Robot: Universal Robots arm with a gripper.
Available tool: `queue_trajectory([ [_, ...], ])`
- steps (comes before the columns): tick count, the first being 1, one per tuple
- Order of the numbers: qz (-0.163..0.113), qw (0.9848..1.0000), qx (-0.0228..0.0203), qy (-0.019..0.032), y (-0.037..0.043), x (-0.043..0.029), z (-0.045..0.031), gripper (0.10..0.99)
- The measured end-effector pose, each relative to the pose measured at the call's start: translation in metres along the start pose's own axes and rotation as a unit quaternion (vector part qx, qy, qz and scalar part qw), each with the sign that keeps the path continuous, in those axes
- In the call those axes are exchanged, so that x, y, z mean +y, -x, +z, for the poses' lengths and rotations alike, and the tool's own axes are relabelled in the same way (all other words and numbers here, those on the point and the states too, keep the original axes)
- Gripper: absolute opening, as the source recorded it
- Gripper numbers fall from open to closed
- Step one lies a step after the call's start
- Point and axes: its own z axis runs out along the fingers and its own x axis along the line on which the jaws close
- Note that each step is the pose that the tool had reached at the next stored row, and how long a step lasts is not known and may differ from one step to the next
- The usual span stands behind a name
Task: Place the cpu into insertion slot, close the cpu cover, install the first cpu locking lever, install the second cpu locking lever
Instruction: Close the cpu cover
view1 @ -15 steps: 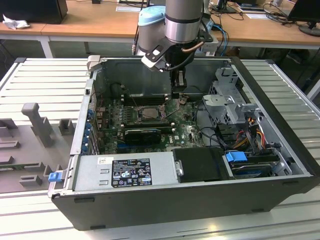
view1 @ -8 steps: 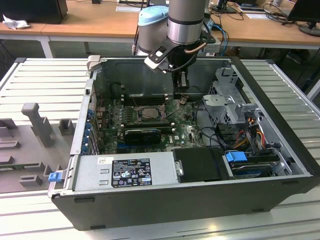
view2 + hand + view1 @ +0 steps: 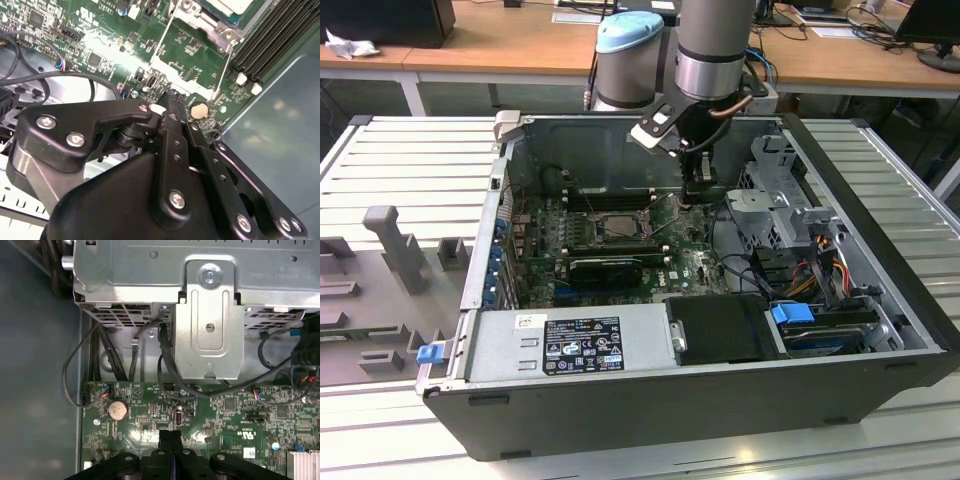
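Finding: the cpu sits flat in the insertion slot, pale face up. It is near the middle of the motherboard, inside the open computer case on the table. Placement looks done.

In the second wrist view a silvery frame, which I take to be the cpu cover, lies along the chip's edge. I cannot tell whether it is fully down. The two thin locking levers run out from the socket as bright wires and look unlatched.

The gripper hangs low over the board, at about 2 o'clock from the socket in the exterior view. It is near the lever ends and apart from the chip. Its jaws are pressed together with nothing between them. A coin cell lies near the tip, and the cables and the drive cage lie beyond it.

Judgement: the work stands at the cover-and-lever stage, most likely the first lever. That step calls for the closed tip to bear squarely on a thin, springy wire and carry it down under its catch. It must not slide off onto the coin cell or the small board parts.
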Motion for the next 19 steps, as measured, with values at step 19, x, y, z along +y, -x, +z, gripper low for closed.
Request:
queue_trajectory([
  [19,-0.004,0.9999,0.0035,-0.0112,-0.0003,-0.0335,0.0086,0.106],
])
